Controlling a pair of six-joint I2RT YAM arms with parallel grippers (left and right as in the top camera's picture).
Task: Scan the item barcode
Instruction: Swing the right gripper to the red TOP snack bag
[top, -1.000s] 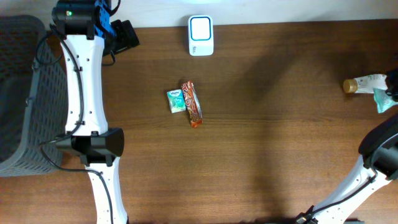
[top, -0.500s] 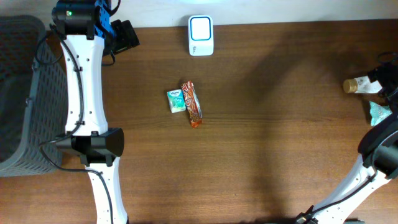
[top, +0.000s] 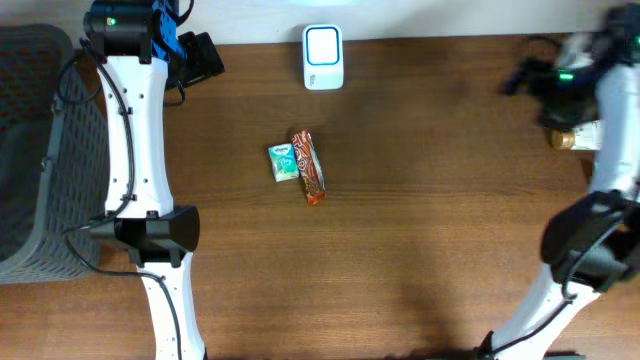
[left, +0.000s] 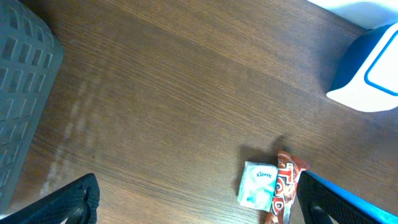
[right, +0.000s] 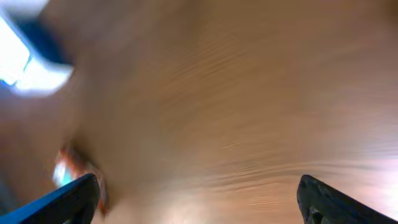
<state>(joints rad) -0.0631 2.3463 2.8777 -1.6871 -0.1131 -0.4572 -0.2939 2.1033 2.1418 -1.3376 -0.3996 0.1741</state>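
No scan is evidenced: 2 items, bar (top: 309, 167) and pack (top: 283, 162), lie untouched mid-frame, below scanner (top: 323, 57). Left gripper (left: 198, 205) and right gripper (right: 199, 202) are spread wide, empty. Pickup and scan are judged outstanding.

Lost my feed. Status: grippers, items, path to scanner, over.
Left gripper open, empty. Right gripper open, empty. Snack bar and tissue pack side by side, untouched. Nothing between them and scanner.

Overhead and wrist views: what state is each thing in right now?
Left gripper: open, empty.
Right gripper: open, empty, view blurred.
Snack bar: lying flat, ungrasped.
Tissue pack: flat, right beside the bar.
Scanner: at the far edge, untouched.
Bottle: on its side at the right edge, partly hidden.
Basket: at the left, contents unclear.
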